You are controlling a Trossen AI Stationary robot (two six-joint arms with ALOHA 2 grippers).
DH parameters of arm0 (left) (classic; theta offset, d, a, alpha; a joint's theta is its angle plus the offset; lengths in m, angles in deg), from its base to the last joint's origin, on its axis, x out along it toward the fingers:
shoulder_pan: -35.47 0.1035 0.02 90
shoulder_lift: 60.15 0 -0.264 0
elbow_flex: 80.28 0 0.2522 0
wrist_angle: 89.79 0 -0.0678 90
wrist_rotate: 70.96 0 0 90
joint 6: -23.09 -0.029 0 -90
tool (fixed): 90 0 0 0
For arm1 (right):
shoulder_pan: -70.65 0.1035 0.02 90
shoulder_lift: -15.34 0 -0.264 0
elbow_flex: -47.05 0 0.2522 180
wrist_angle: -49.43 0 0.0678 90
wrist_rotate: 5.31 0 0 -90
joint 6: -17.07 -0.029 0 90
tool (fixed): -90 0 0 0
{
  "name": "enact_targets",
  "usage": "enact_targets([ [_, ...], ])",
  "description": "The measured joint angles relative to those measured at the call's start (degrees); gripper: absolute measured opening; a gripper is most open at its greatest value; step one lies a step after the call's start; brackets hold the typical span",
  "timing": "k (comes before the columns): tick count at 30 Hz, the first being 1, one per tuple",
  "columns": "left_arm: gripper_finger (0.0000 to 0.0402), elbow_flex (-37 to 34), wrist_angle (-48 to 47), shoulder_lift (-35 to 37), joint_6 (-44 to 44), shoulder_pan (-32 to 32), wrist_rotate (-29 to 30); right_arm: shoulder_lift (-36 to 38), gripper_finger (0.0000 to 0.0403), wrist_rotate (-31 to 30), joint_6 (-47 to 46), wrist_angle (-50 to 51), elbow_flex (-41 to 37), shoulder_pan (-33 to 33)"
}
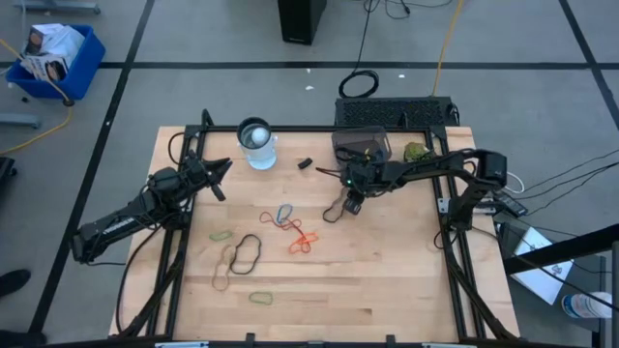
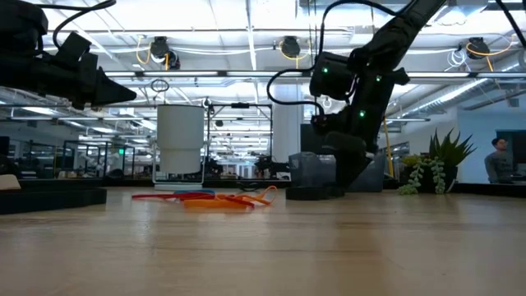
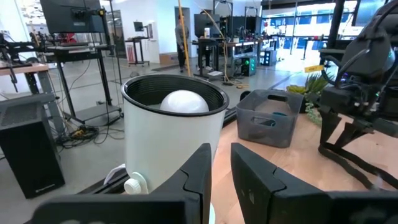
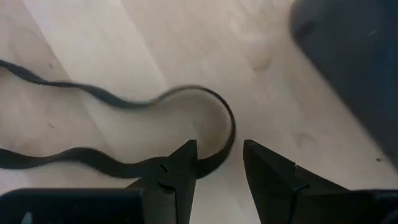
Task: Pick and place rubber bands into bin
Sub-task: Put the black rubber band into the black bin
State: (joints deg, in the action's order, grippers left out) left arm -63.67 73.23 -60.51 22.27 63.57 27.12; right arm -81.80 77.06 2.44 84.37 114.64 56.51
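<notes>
Overhead ceiling strip lights (image 2: pixel 246 49) are flooding the room evenly and casting only faint shadows on the wooden table (image 1: pixel 387 271). Near the low camera the tabletop is blurring. In the right wrist view the black rubber band (image 4: pixel 124 165) is smearing softly, its far stretch out of focus.

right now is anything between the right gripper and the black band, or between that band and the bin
Nothing visible. The right gripper is down at the black band, open, one finger over its loop and bare table around it. The bin sits just behind on the table, with only bare wood between in the high view.
</notes>
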Motion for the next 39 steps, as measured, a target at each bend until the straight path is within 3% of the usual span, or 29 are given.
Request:
enact_targets([
  [8,0.0070,0.0,0.0,0.0,0.0,0.0,0.0,-0.2,0.0115,0.5,-1.0,0.0,0.0,-0.1],
  [19,0.0070,0.0,0.0,0.0,0.0,0.0,0.0,-0.2,0.0006,0.4,2.2,0.0,0.0,-0.1],
  [27,0.0070,0.0,0.0,0.0,0.0,0.0,0.0,0.8,0.0003,0.3,1.8,-0.4,-0.1,-0.1],
  [32,0.0070,0.0,0.0,0.0,0.0,0.0,0.0,5.5,0.0002,0.3,1.8,-3.0,-0.1,0.0],
  [39,0.0070,0.0,0.0,0.0,0.0,0.0,0.0,17.5,0.0001,-0.1,1.8,-9.3,-0.1,-0.5],
])
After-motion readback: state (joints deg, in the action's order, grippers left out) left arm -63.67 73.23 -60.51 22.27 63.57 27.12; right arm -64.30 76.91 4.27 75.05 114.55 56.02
